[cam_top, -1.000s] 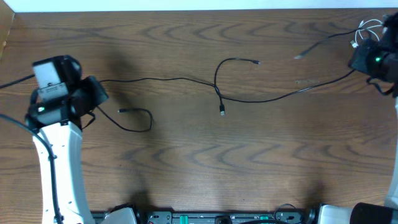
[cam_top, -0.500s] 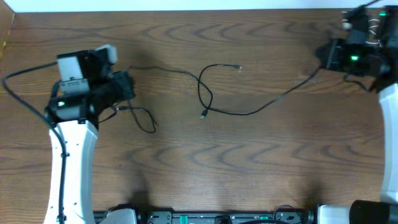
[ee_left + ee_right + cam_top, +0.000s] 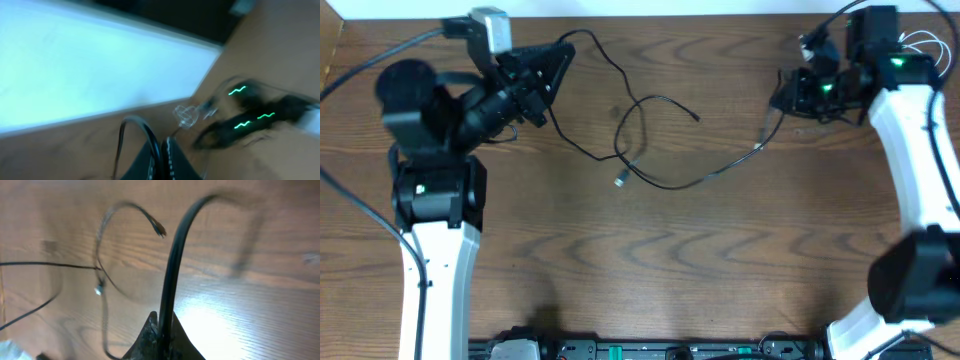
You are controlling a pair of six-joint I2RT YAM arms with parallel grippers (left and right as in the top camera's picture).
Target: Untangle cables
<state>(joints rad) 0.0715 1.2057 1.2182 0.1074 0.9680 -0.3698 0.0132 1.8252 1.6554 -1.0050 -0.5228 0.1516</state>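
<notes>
A thin black cable (image 3: 670,187) stretches between my two grippers and sags onto the table in crossing loops. One plug (image 3: 620,181) lies at centre left, another (image 3: 695,117) at the end of a loop. My left gripper (image 3: 558,58) is shut on the black cable (image 3: 150,135) at the back left, raised off the table; its jaws show in the left wrist view (image 3: 162,150). My right gripper (image 3: 782,98) is shut on the black cable (image 3: 172,255) at the back right; its jaws show in the right wrist view (image 3: 162,325). The white cable (image 3: 920,42) lies coiled behind the right arm.
The table's back edge (image 3: 720,14) runs close behind both grippers. The left arm's thick black wire (image 3: 360,75) arcs at the far left. The right arm (image 3: 250,120), with green lights, shows blurred in the left wrist view.
Both grippers moved inward, the left one also toward the back edge. The left gripper swung right and upward. The black cable went slack and its loops shifted left and bunched together.
</notes>
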